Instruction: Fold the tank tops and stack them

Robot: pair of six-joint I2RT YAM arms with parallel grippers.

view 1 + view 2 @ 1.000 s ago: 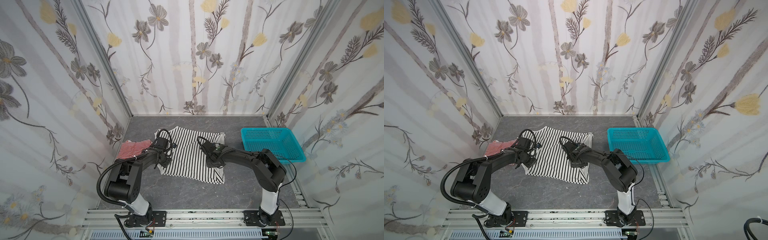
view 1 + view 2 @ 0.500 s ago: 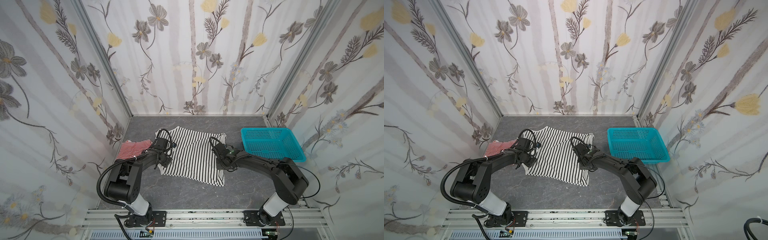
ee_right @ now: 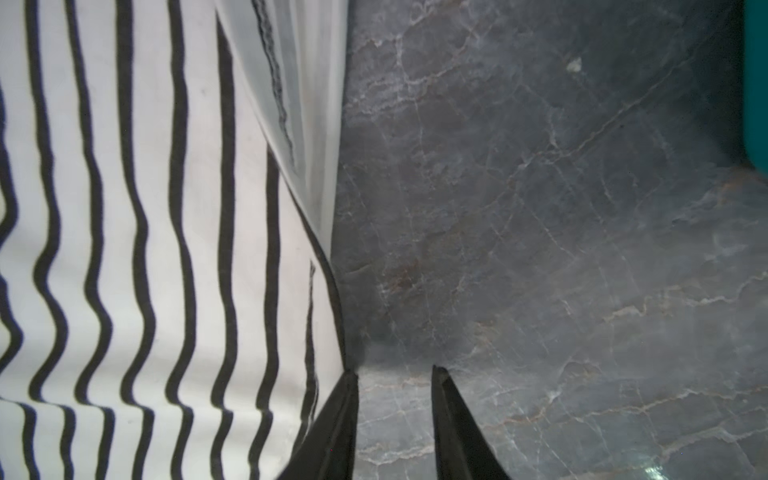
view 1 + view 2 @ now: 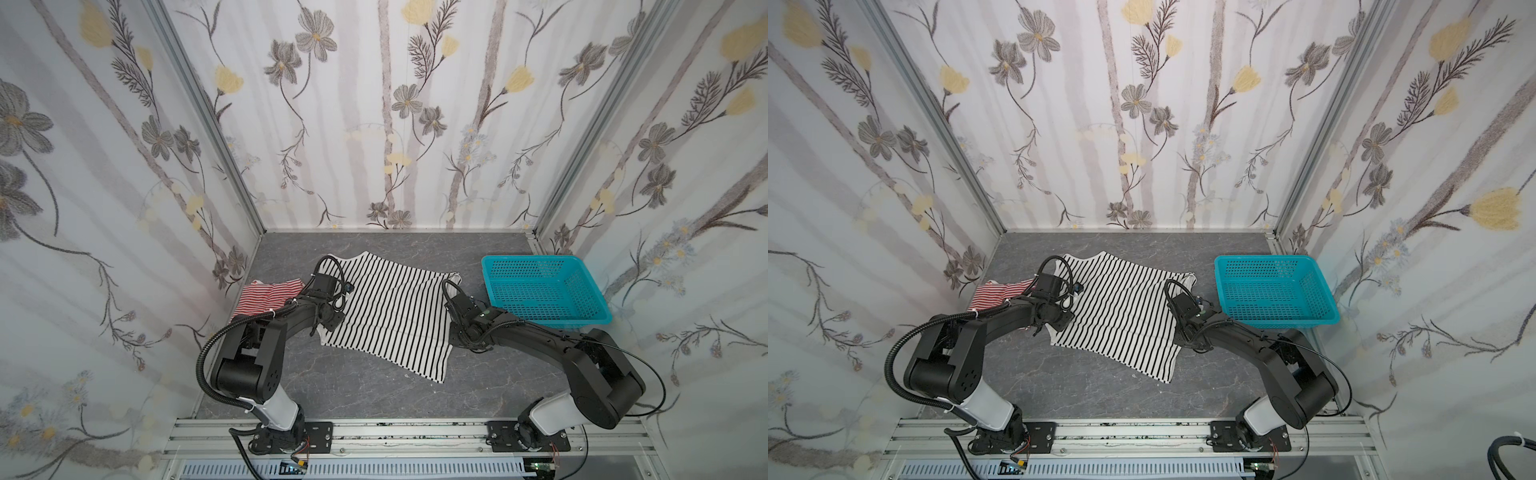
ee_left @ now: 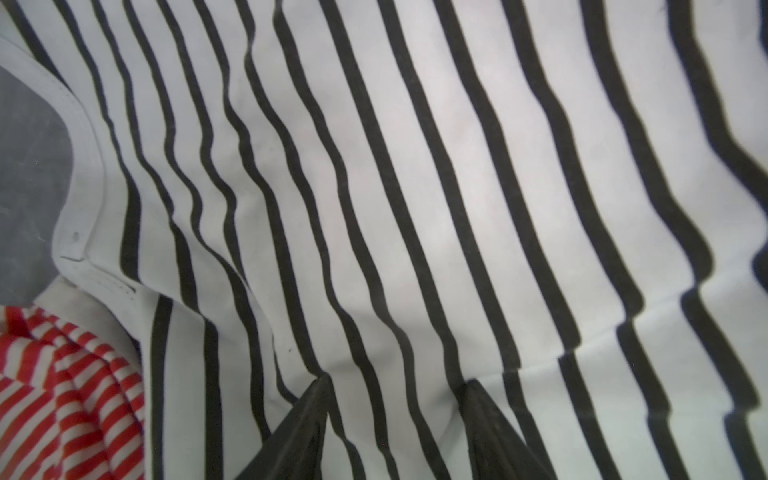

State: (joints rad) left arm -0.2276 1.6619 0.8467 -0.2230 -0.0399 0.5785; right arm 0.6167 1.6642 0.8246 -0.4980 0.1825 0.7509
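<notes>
Left tool (image 5: 397, 380) and right tool (image 3: 392, 372) both stand parted and empty; each should pinch a side hem of the black-and-white top (image 4: 395, 316) squarely.

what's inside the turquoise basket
Nothing shows inside the turquoise basket in both top views, only its mesh floor. Its near wall hides a thin strip of that floor.

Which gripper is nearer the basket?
Right. The right gripper is at the edge of the black-striped top, beside the basket; the left gripper is across it, near the red-striped top.
</notes>
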